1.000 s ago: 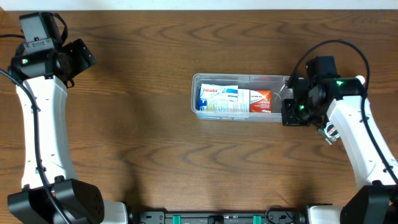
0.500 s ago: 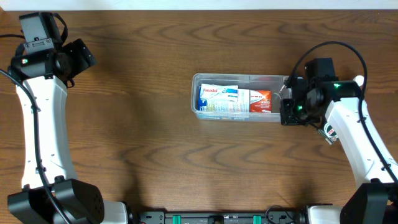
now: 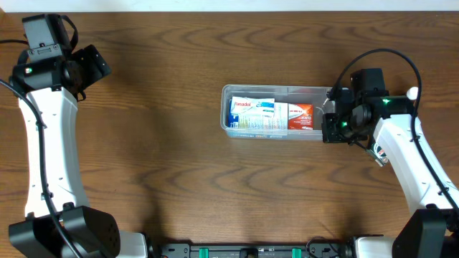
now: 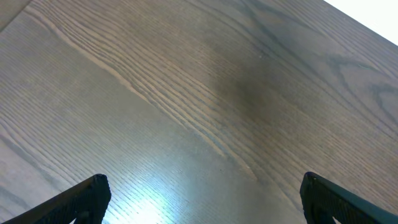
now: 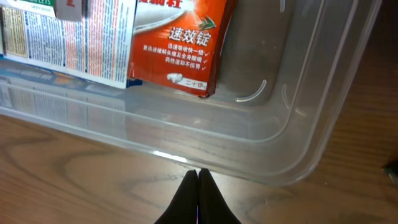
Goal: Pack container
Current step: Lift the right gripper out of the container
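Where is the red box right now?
Overhead view: the red cardboard box lies inside the clear plastic container, right of the blue-and-white box.

Two arms apart: left hand point(image 4: 202, 198) with fingers spread wide, right hand point(image 5: 198, 185) with fingertips pressed together, angled downward

Your table point(image 3: 179, 165) is dark brown wood with a strong grain. Directly on it lie a small item, partly hidden by the right arm, and the clear container point(image 3: 224, 111), flat on the wood, one end just beside the right end effector point(image 3: 328, 120). It sits well apart from the left end effector point(image 4: 205, 199), below which the wood shows a bright sheen.
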Controlling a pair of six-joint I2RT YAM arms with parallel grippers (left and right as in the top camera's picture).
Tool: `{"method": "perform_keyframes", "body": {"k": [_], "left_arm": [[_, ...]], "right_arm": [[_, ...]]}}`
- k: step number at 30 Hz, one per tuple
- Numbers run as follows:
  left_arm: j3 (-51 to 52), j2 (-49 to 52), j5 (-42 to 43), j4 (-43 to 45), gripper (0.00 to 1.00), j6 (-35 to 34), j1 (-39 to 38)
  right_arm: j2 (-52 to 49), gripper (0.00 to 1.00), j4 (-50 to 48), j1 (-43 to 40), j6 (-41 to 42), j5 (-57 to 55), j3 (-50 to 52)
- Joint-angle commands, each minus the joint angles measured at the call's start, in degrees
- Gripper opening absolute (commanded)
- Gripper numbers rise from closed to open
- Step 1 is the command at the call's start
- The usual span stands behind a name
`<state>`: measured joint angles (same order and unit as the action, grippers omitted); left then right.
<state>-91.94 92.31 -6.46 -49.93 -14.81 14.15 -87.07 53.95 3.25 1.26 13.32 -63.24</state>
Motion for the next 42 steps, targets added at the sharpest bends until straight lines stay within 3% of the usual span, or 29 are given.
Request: {"method": "perform_keyframes", "body": {"k": [1,42], "left_arm": [[-0.2,0.1,-0.9,-0.2,0.98,0.3,0.2],[-0.2,0.1,-0.9,-0.2,0.98,0.3,0.2]], "right_arm": [[-0.5,0.01,-0.2,0.6,0.4,0.4,0.3],[-1.5,0.02,1.1,0.6,0.4,0.2,0.4]]}}
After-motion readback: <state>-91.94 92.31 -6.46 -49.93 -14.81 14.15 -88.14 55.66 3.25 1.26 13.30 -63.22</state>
